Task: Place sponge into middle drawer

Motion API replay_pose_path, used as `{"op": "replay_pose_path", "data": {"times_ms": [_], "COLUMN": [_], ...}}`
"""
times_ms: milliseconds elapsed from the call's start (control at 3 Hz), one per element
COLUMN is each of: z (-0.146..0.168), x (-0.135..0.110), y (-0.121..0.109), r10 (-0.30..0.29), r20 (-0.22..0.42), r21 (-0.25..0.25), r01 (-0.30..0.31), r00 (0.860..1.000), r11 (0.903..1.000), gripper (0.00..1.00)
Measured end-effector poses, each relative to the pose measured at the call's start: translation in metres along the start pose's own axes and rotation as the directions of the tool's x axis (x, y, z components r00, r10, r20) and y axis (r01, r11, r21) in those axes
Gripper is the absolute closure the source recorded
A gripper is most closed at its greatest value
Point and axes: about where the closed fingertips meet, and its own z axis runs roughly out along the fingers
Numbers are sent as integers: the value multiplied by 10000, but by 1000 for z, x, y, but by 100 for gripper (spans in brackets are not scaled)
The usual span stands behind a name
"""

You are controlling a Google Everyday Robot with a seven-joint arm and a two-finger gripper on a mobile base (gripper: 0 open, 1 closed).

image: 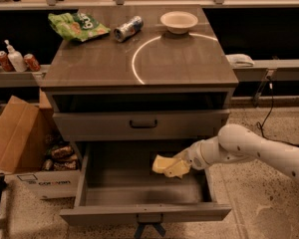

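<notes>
The pale-yellow sponge (pixel 165 165) is held in my gripper (pixel 179 166), just above the floor of the open middle drawer (pixel 114 185), toward its right side. My white arm comes in from the right over the drawer's right wall. The gripper is shut on the sponge. The drawer is pulled far out, with a small handle tab on its front. Above it sits a closed grey drawer front (pixel 142 124) with a dark bar handle.
On the cabinet top (pixel 139 59) are a green crinkled bag (pixel 77 25), a can (pixel 128 28) lying on its side and a white bowl (pixel 179 21). A cardboard box (pixel 20 143) stands on the floor at left. A bottle stands on a left shelf.
</notes>
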Motion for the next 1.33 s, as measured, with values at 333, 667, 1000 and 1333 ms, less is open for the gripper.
{"op": "replay_pose_path", "data": {"times_ms": [333, 667, 1000, 1333], "z": [33, 63, 87, 107], "x": [12, 19, 19, 14], "y": [-9, -22, -36, -46], "r10": [281, 370, 554, 555], "r20": [-122, -381, -365, -231], "r21": [74, 435, 1062, 1399], "r01": [-280, -354, -512, -517], "r00": [9995, 9986, 9978, 9982], "r11": [9996, 9984, 9930, 9888], "gripper": [100, 100, 81, 59]}}
